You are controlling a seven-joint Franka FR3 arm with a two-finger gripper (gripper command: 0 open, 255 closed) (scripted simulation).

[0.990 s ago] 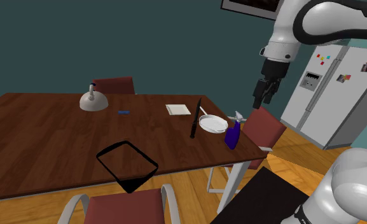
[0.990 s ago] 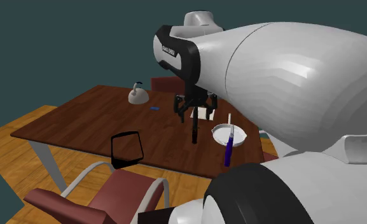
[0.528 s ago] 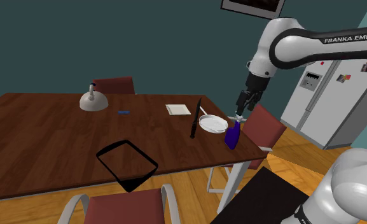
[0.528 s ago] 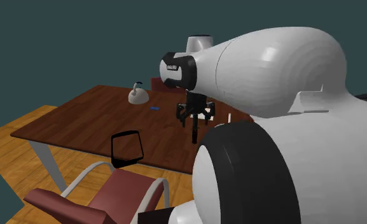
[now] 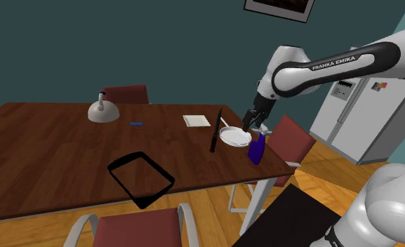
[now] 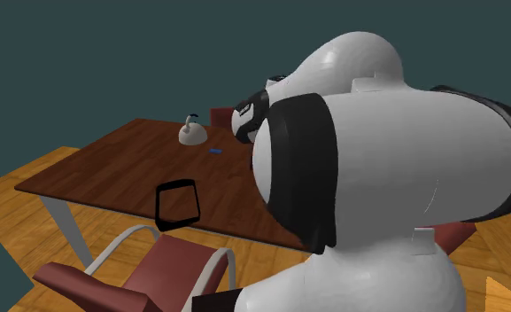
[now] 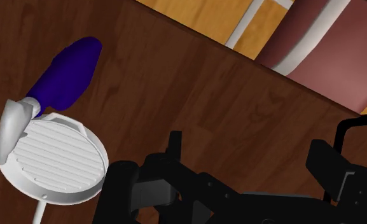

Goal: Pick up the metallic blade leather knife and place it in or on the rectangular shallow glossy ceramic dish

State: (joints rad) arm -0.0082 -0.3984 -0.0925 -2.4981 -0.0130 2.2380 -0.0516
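1. The arm [image 5: 327, 67] has swung down within the past second from its high pose in front of the fridge [image 5: 366, 119]. The gripper [image 5: 250, 121] now hangs low over the table [image 5: 53, 140] — above a white round pan [image 5: 233, 137] and a blue spray bottle [image 5: 256, 150].
2. In the wrist view the black fingers [image 7: 173, 145] stand spread, with nothing between them.
3. The knife [image 5: 216, 131], a slim dark thing standing on end on the table, has not moved. It sits just beside the pan, on the shoulder view's left of the gripper.
4. The drop reads as an approach under way, though it has ended over the pan rather than the knife. The grasp has not begun, and the gripper would need to shift across to the knife first.
5. The black-rimmed rectangular dish [image 5: 126, 160] lies near the table's front edge, well apart from the knife. It is empty — bare wood shows inside its rim.
6. The ridged pan also holds nothing. In the wrist view the spray bottle's white nozzle overlaps its rim.
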